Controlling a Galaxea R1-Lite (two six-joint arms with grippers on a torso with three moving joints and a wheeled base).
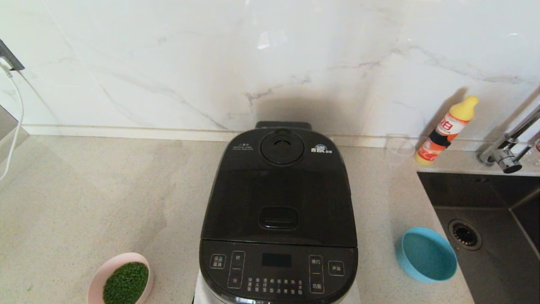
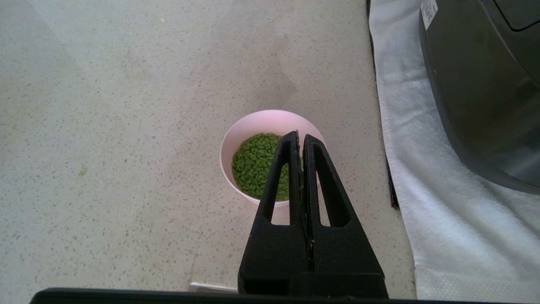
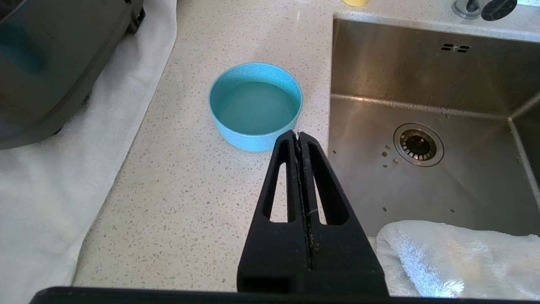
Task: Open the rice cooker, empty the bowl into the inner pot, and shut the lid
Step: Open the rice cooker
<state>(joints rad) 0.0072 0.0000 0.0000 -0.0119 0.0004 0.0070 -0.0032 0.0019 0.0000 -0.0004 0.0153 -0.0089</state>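
The glossy black rice cooker (image 1: pixel 278 253) stands in the middle of the counter with its lid (image 1: pixel 280 194) shut, so the inner pot is hidden. A pink bowl (image 1: pixel 120 278) of green grains sits at the cooker's front left, also in the left wrist view (image 2: pixel 257 126). A blue bowl (image 1: pixel 426 254) holding clear water sits to the cooker's right, also in the right wrist view (image 3: pixel 255 105). My left gripper (image 2: pixel 300 136) is shut and empty short of the pink bowl. My right gripper (image 3: pixel 296 134) is shut and empty, near the blue bowl. Neither arm shows in the head view.
A steel sink (image 1: pixel 489 228) with a tap (image 1: pixel 506 154) lies at the right, a dish-soap bottle (image 1: pixel 446 128) and a clear glass (image 1: pixel 398 147) behind it. A white cloth (image 2: pixel 422 169) lies under the cooker. A white towel (image 3: pixel 455 257) hangs over the sink's near edge. A cable (image 1: pixel 14 122) hangs at far left.
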